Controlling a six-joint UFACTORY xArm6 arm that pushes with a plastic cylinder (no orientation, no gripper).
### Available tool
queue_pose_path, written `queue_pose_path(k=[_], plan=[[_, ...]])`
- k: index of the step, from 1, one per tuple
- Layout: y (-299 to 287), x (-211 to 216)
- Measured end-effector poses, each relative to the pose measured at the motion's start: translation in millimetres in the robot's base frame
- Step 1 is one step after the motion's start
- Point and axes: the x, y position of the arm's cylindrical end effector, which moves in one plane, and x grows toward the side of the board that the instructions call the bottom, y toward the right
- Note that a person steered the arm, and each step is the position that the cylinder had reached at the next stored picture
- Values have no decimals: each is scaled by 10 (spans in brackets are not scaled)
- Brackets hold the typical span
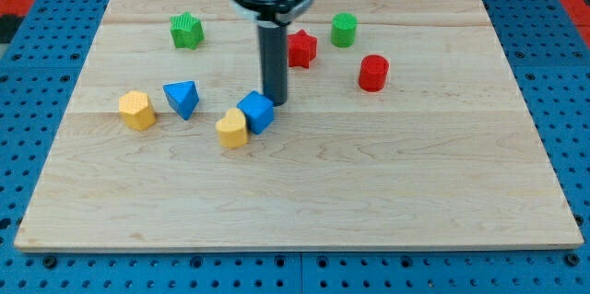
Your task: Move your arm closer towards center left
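Observation:
My tip [276, 102] rests on the wooden board [387, 183] near its middle, just right of and above a blue cube [256, 111]. A yellow heart-shaped block [232, 130] touches the cube's lower left. A blue triangle block [182, 99] and a yellow hexagonal block [136, 110] lie further toward the view's left. The rod rises from the tip to the arm's grey end at the view's top.
A green star block [186, 30] sits at the upper left. A red star block [301, 49] lies just right of the rod. A green cylinder [344, 29] and a red cylinder [373, 73] lie at the upper right. Blue pegboard surrounds the board.

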Motion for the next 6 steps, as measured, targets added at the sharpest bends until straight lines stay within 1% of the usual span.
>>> queue_pose_path(k=[1, 2, 3, 4, 5, 6], plan=[[-68, 0], [231, -144], [68, -293], [-670, -339], [-1284, -403], [-1531, -578]])
